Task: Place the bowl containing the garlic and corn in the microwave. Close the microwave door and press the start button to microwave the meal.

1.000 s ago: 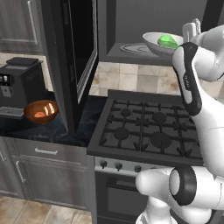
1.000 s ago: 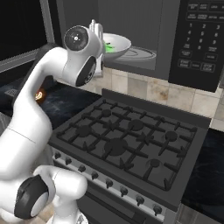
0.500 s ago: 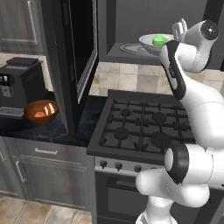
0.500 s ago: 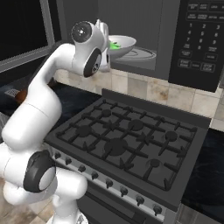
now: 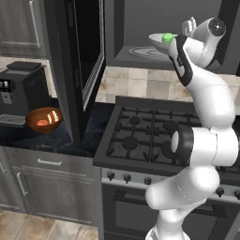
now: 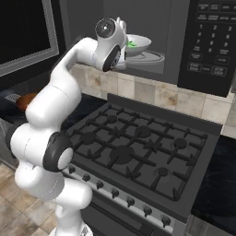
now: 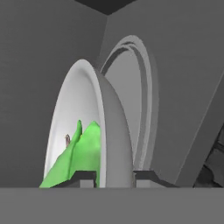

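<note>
Bowl (image 5: 159,39) in the left base view was a shallow, glossy white-grey dish held level inside the open microwave (image 5: 154,28), just above the round glass turntable (image 5: 143,51). The bright green corn (image 5: 168,37) showed over its rim. The gripper (image 5: 187,29) sat at the bowl's right edge, its fingers mostly hidden by the wrist. The microwave door (image 5: 82,61) stood swung out to the left, beside the coffee machine (image 5: 21,91) and the orange-brown bowl (image 5: 43,119) on the dark counter (image 5: 61,140).

From the right base view the bowl (image 6: 137,44) hung above the turntable (image 6: 147,57) within the grey cavity, a sliver of green corn (image 6: 132,44) visible inside. The gripper (image 6: 120,42) met the bowl's near rim. The stove (image 6: 138,147) lay below.

In the hand view the bowl (image 7: 116,131) appeared edge-on, its smooth pale rim pinched between the two dark fingertips (image 7: 85,177), so the gripper (image 7: 114,176) was clamped narrowly on that rim. The corn (image 7: 81,155) lay glossy against the inner wall, and a small pale speck beside it may have been the garlic (image 7: 67,140). The turntable (image 7: 140,100) stood just behind
</note>
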{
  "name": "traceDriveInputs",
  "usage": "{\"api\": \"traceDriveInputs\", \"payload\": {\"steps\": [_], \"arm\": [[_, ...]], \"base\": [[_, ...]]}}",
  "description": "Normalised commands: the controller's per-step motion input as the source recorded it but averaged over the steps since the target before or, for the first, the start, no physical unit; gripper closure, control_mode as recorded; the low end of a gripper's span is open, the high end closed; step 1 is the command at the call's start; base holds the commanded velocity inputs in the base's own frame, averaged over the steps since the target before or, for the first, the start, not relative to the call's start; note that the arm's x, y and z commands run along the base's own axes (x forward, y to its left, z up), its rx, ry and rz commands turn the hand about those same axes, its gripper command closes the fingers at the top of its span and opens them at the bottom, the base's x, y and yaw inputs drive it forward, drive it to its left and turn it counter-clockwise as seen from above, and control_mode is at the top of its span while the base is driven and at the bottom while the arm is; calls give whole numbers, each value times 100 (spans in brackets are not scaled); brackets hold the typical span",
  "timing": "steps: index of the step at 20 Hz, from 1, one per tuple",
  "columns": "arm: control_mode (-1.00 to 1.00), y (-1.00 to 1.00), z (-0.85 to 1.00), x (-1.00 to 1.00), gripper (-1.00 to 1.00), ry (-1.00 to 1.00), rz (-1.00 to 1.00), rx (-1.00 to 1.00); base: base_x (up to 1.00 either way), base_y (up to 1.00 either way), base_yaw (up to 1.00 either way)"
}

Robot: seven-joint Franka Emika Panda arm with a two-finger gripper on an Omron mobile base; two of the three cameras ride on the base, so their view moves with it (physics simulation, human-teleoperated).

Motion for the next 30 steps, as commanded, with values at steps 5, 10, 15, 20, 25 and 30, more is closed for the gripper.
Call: {"api": "traceDriveInputs", "payload": {"steps": [5, 10, 15, 20, 25, 30], "arm": [[-100, 0, -2, 63, 100, 5, 0, 0], [-100, 0, -25, 60, 100, 12, 0, -5], [-100, 0, -12, 10, -100, 16, 1, -7], [-100, 0, -9, -57, -100, 5, 2, -8], [-100, 15, -52, -77, -100, -17, 0, -6], [-100, 21, 0, -87, -100, -15, 0, -6]], "base": [[0, 0, 0], [0, 0, 0], [0, 0, 0], [0, 0, 0], [0, 0, 0], [0, 0, 0]]}}
